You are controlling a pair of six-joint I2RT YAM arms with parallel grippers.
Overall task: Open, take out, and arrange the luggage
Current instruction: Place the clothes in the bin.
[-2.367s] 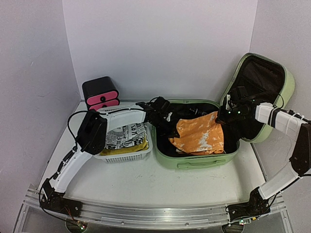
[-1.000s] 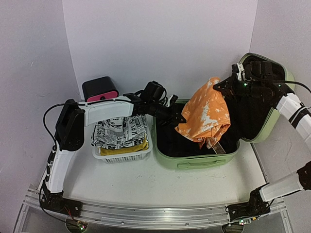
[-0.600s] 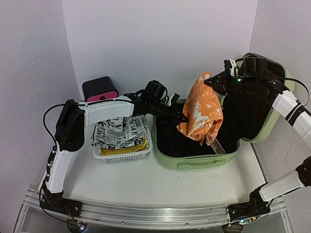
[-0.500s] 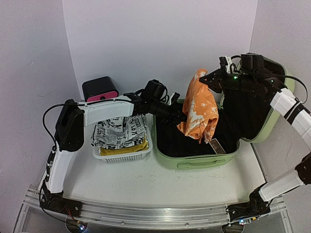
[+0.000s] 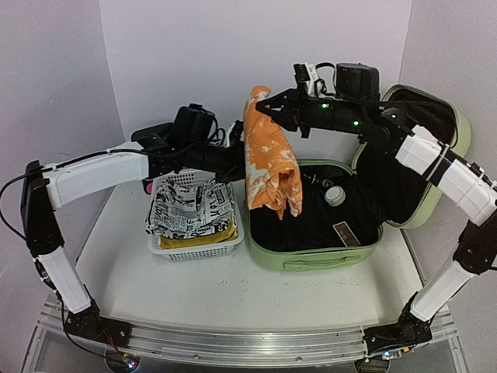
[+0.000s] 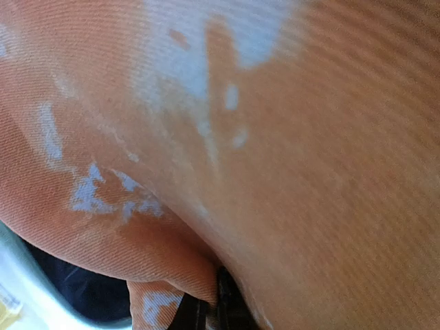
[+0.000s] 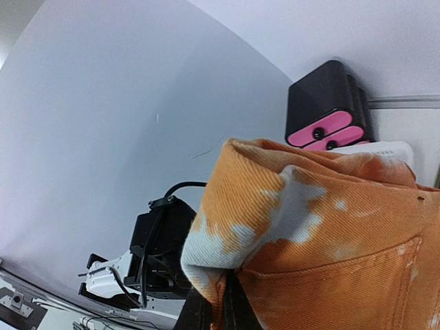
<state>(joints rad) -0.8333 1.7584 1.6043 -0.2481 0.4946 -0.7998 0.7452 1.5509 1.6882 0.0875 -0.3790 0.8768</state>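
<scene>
Above the luggage point(image 5: 326, 256) rim, left gripper point(image 5: 234, 160) and right gripper point(image 5: 262, 106) clamp the orange garment point(image 5: 269, 167).

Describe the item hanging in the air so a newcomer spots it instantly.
Find the open light-green suitcase. Hanging above its left edge is an orange garment. Only it is orange with white blotches; the white basket holds black-and-white printed cloth and yellow cloth.

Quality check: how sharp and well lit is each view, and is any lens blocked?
Top external: sharp, evenly lit, soft shadows; luggage lining reads dark. Left wrist: orange garment fills the frame, close and soft. Right wrist: garment weave crisp, drawer box clear, no glare.
</scene>
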